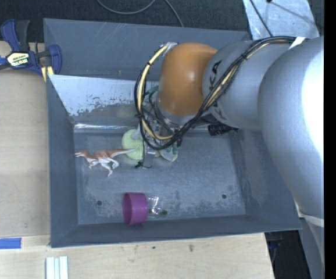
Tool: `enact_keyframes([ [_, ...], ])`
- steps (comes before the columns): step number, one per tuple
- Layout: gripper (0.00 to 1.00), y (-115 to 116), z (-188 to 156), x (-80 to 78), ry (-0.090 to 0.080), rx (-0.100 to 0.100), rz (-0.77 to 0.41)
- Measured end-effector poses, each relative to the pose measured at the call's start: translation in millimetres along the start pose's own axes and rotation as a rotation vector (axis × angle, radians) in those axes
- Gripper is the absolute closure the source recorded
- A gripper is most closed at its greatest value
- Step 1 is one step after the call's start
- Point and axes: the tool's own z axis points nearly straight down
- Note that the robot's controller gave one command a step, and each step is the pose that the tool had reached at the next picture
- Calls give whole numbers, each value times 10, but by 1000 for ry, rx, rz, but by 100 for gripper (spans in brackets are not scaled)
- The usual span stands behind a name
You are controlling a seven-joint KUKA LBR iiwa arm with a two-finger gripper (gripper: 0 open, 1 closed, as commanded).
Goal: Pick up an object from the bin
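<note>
My gripper reaches down into the middle of the bin, just below the orange cover, and is largely hidden by cables. It is right beside a pale green rounded thing, touching or almost touching its right side. A small pale teal piece lies just right of the gripper. Left of the green thing lies a slim orange and white toy dinosaur, its tail pointing toward the green thing.
A purple cup lies on its side near the bin's front wall, with a small clear plastic piece at its right. The arm and its cables cover the bin's back right part.
</note>
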Motion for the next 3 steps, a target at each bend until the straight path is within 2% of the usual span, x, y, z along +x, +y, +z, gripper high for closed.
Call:
enact_keyframes([
  [1, 0, -188, 314, -161, 6, 2, 209],
  [2, 0, -96, 319, -110, 5, 3, 192],
  [3, 100, 41, 322, -48, 6, 3, 123],
])
